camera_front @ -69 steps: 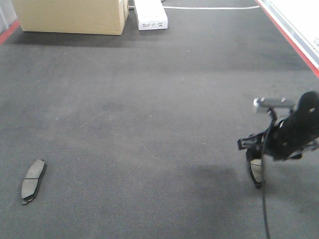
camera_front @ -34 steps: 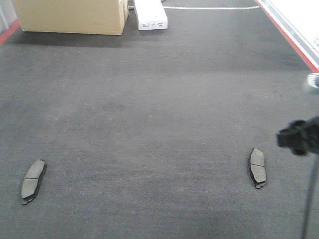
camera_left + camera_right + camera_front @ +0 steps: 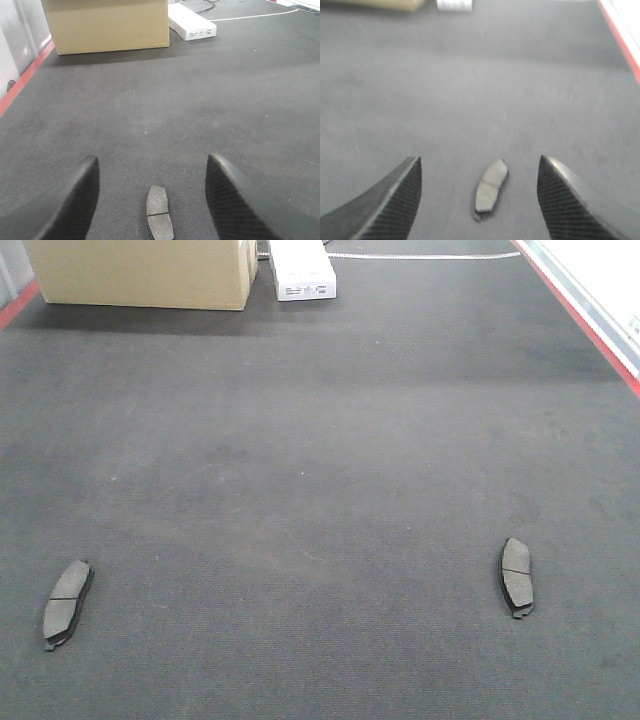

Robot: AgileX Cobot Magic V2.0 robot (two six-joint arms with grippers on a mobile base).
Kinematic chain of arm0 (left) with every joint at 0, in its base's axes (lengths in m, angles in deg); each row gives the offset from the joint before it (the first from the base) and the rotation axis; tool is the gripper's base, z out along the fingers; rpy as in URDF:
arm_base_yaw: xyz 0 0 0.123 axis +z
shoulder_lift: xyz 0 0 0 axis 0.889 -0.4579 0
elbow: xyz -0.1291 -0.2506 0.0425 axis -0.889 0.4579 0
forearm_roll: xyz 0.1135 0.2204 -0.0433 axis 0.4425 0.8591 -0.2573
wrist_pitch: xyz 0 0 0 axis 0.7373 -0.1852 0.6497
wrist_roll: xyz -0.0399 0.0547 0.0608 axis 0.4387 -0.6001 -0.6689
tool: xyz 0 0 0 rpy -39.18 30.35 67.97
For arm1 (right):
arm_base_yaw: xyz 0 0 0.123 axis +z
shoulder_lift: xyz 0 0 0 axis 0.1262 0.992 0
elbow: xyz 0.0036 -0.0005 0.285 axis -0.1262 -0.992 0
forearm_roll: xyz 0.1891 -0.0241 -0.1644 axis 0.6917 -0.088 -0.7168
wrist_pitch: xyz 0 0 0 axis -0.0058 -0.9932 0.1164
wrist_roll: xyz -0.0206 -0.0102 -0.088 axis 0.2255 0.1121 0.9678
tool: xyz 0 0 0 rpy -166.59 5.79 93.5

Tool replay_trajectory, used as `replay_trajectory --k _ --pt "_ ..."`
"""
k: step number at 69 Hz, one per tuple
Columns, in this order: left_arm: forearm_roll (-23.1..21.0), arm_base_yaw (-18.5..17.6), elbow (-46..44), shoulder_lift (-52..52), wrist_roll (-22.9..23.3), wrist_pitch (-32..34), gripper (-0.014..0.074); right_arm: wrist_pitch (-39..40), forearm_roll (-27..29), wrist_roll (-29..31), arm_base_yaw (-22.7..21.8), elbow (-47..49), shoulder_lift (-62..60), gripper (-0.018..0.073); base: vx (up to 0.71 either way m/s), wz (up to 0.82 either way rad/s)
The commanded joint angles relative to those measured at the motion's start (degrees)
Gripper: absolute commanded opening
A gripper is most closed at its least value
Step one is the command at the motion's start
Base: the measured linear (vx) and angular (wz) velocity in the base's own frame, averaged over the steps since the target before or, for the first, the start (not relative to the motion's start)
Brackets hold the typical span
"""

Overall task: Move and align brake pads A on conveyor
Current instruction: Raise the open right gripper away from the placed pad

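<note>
The left jaws are spread wide and hold nothing; the left pad (image 3: 159,215) lies flat on the belt (image 3: 150,100) below the gap between them, untouched. The right jaws are also spread and empty, over the right pad (image 3: 491,189). In the front view the two pads lie face up and well apart, both near the close end. A cardboard box (image 3: 140,270) and a white box (image 3: 300,268) sit side by side at the far end.
</note>
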Motion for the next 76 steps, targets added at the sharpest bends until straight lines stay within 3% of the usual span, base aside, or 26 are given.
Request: replay_trajectory --k 1,15,76 --pt "-0.62 -0.16 -1.36 -0.54 -0.03 4.09 0.0433 4.01 1.24 0.89 -0.17 0.21 -3.59 0.0484 0.0 0.0" --pt "-0.62 -0.16 -1.36 -0.54 -0.03 4.09 0.0433 4.58 1.24 0.94 -0.17 -1.69 -8.13 0.0484 0.0 0.0" --pt "-0.62 -0.16 -1.36 -0.54 -0.03 4.09 0.0433 4.57 1.24 0.94 -0.17 -1.69 -8.13 0.0484 0.0 0.0"
